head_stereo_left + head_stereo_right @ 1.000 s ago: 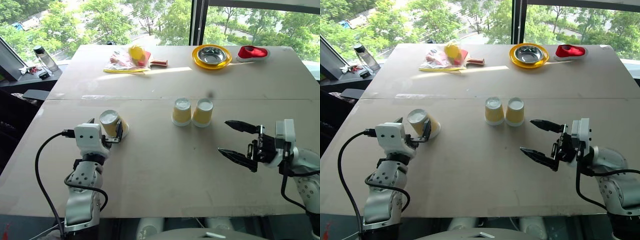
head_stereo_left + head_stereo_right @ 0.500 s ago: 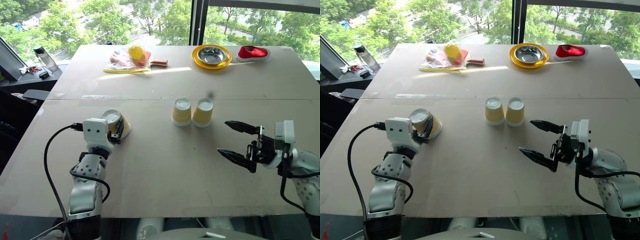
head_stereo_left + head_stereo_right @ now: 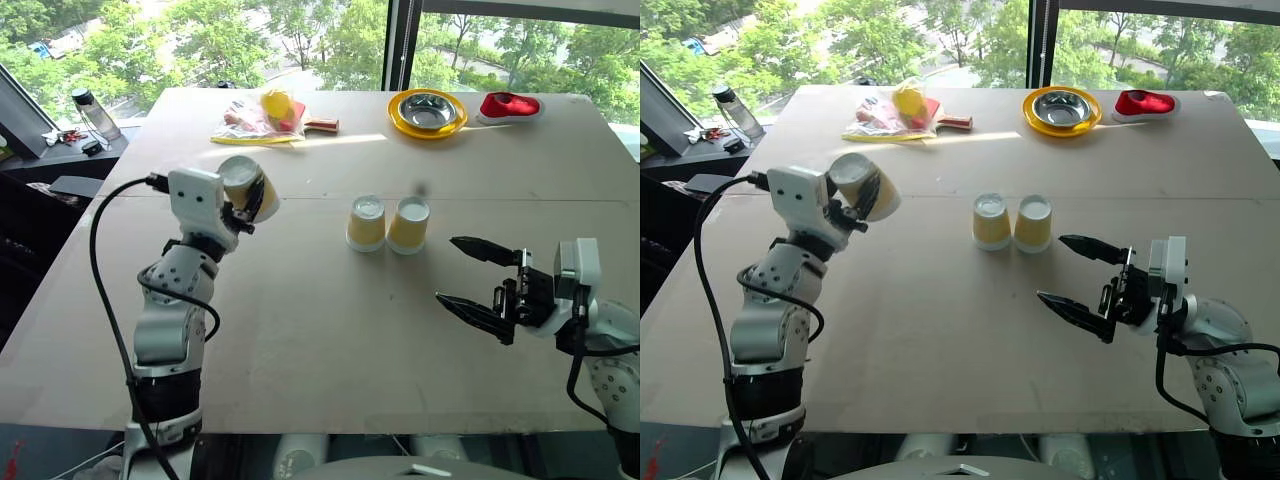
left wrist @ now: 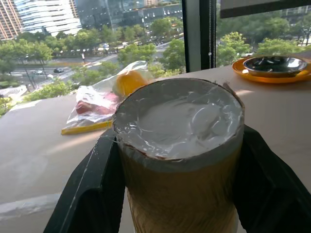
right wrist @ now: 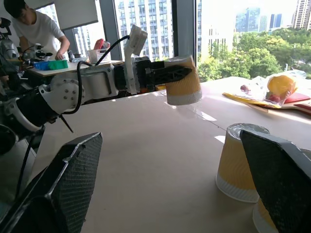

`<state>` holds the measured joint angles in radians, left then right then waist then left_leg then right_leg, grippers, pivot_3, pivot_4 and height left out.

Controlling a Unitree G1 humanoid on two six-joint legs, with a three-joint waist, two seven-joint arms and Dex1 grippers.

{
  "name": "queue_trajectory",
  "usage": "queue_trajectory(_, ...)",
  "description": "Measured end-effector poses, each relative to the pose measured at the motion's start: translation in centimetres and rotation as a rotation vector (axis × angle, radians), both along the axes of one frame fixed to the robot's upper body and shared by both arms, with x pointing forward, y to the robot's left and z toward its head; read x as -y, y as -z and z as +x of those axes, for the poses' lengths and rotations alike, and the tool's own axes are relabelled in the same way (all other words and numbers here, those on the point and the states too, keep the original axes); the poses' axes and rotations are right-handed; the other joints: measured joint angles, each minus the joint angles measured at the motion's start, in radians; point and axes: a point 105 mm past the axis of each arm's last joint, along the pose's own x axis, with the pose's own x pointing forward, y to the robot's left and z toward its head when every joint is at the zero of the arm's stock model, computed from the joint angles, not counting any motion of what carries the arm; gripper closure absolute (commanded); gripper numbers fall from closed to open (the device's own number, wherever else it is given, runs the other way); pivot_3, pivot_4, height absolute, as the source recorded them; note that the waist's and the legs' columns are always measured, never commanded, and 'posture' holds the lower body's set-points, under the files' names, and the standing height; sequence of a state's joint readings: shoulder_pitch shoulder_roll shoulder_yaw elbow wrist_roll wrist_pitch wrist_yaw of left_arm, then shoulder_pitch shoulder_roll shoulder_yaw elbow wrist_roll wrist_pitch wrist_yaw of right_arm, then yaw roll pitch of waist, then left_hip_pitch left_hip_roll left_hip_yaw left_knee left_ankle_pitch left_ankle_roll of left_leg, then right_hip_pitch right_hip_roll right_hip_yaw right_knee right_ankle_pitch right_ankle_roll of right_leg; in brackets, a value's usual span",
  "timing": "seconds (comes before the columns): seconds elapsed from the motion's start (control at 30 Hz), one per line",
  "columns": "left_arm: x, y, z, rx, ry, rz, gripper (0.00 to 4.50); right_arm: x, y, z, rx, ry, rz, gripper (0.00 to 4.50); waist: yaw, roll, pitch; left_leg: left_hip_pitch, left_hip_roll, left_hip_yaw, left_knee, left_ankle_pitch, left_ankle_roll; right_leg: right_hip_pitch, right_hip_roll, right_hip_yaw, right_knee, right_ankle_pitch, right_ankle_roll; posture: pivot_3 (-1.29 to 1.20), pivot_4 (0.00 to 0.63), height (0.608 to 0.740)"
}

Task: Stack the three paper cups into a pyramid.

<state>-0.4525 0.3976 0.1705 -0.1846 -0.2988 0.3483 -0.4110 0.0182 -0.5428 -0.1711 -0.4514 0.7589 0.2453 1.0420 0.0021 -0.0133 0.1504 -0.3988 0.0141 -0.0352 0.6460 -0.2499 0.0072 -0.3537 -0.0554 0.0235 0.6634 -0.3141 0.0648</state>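
Your left gripper [image 3: 243, 196] is clamped on the third cup [image 3: 248, 187] and has it up off the table [image 3: 320, 340], over the left part near the middle seam. The left wrist view shows a black finger [image 4: 95, 187] pressed on each side of the cup wall, white base facing the camera. The cup isn't upright: it's tilted, base up and toward the robot, open rim pointing mostly down and out toward the far right.

The other two cups [image 3: 387, 223] stand upside down, touching side by side, near the table's centre just on the near side of the seam. White bases up, that's your bottom row. Their line runs left to right, parallel to the near edge.

Key relation: the pair lies to the right of the held cup and lower. The left cup of the pair [image 3: 365, 222] is the nearer one to your left gripper. The held cup's long axis lies closer to upright than to level, so I'd say you need to swing it a little until the rim faces straight down before lowering it, centred over where the two bases meet.

Your right gripper [image 3: 478, 282] is spread wide and holds nothing, hovering near the right edge, just on the near side of the right cup [image 3: 408, 225], fingers pointing left. It's closer to the pair than the left is, so keep it out of the way.

Risk, my guess: coming down off-centre tips one base cup.

Far edge clutter, a yellow-rimmed bowl [image 3: 426, 112], is well apart, ignore.
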Motion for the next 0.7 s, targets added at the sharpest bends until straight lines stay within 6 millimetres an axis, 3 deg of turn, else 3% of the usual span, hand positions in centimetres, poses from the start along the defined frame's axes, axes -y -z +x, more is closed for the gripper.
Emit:
queue_trajectory(0.17,5.6,-3.1,1.5,0.011,0.332,0.099,2.24,1.1,-0.7,0.9,0.016,0.086,0.021,0.00,-0.004,0.000,0.000,0.000,-0.001,0.000,0.000,0.001,-0.002,0.000,0.000,0.000,0.000,0.000,0.000,0.00,0.150,0.740)
queue_trajectory(0.33,12.1,-3.2,2.0,-0.035,0.654,0.135,2.24,2.9,-0.3,1.9,-0.007,0.233,-0.011,0.00,-0.003,0.000,0.000,-0.001,-0.002,0.000,0.000,0.002,-0.003,0.000,0.000,0.000,-0.001,0.000,0.001,0.00,0.150,0.740)
queue_trajectory(0.5,14.9,-1.6,2.2,-0.078,0.798,0.189,2.24,4.4,0.6,1.9,-0.047,0.378,-0.039,0.00,-0.016,0.000,0.001,-0.002,-0.001,0.000,-0.001,0.002,-0.003,-0.002,0.001,0.001,0.000,0.000,0.001,0.00,0.150,0.740)
queue_trajectory(0.7,15.8,-1.4,2.5,-0.060,0.839,0.243,2.24,4.9,0.0,1.3,-0.025,0.447,-0.040,0.00,-0.016,0.000,0.001,-0.002,-0.001,0.001,-0.001,0.000,-0.001,-0.002,0.001,0.001,0.000,0.000,0.001,0.00,0.150,0.740)
